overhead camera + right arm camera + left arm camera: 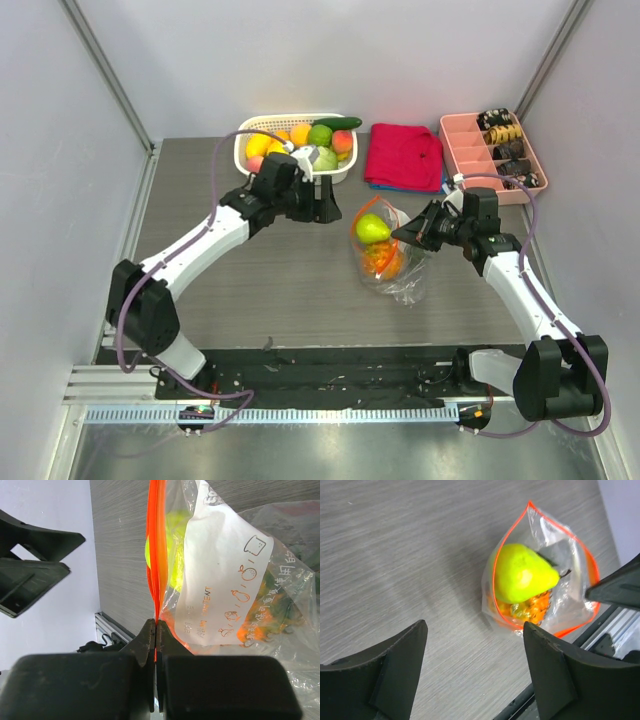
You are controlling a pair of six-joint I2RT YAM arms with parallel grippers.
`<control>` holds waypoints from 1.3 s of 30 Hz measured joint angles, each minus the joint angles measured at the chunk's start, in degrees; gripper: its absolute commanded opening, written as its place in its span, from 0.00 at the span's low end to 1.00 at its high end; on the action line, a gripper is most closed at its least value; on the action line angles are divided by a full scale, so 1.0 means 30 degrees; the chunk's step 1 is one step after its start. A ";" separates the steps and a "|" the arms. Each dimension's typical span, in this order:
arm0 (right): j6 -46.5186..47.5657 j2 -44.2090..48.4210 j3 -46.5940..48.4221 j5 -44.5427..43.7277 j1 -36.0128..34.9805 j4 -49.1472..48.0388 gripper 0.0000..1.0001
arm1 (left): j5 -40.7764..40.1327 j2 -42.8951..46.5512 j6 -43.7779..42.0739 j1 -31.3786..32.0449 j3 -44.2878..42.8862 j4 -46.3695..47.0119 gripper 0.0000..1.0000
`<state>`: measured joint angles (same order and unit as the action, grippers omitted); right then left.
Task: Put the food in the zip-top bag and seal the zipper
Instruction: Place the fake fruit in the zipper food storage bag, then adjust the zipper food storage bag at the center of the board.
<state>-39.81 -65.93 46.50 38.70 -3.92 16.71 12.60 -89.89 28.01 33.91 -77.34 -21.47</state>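
The clear zip-top bag [400, 275] stands in the middle of the table, mouth up and open. A yellow-green pear [372, 228] sits on top of a frilly orange piece [383, 260] inside it. My right gripper [407, 232] is shut on the orange-red zipper [155, 555] at the mouth's right end, jaws pinched flat [155, 625]. The whitish label [220, 580] faces this camera. My left gripper [328, 203] is open and empty, hovering left of the bag. Its view shows the pear [522, 572] and the open mouth [495, 570] beyond its fingers [475, 625].
A white slotted basket [243, 135] with several toy fruits and a green cucumber [338, 123] stands at the back, just behind the left gripper. A red folded cloth [405, 155] and a pink divided tray [450, 140] lie at the back right.
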 measured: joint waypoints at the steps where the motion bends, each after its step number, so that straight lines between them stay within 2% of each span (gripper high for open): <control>1: 0.0000 0.0000 0.0000 0.0000 0.0015 0.0000 0.01 | 0.0066 -0.0197 -0.0182 0.0095 -0.0007 -0.0044 0.74; 4: 0.0000 0.0000 0.0007 0.0000 0.0015 -0.0007 0.01 | 0.0576 -0.1370 -0.0313 0.0262 -0.0036 -0.0117 0.69; 11: 0.0000 0.0000 0.0000 0.0022 0.0015 -0.0051 0.01 | 0.1741 -0.3781 0.0160 0.0568 -0.0109 -0.0291 0.65; 23: 0.0000 0.0000 0.0000 0.0197 0.0015 -0.0131 0.01 | 0.2878 -0.3883 0.1763 0.0801 -0.0131 0.1443 0.61; 29: 0.0007 0.0000 0.0000 0.0291 0.0015 -0.0131 0.01 | 0.2812 -0.4947 0.2040 0.1064 -0.0903 0.1319 0.43; 32: 0.0007 0.0000 0.0000 0.0313 0.0015 -0.0131 0.01 | 0.2820 -0.5770 0.2011 0.1137 -0.1377 0.0867 0.20; 33: 0.0007 0.0007 0.0000 0.0335 0.0015 -0.0131 0.01 | 0.2820 -0.5952 0.1938 0.1158 -0.1479 0.0641 0.06; 34: 0.0007 0.0007 0.0000 0.0350 0.0015 -0.0131 0.01 | 0.2827 -0.6040 0.1989 0.1166 -0.1574 0.0423 0.00; 39: -0.0131 0.0532 0.0000 0.0532 0.0015 -0.0124 0.01 | 0.3067 -0.5814 0.1035 0.1224 -0.2980 -0.1807 0.00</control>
<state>-40.21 -64.34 46.50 40.29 -3.88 16.34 21.80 -107.33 31.11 37.58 -86.28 -26.89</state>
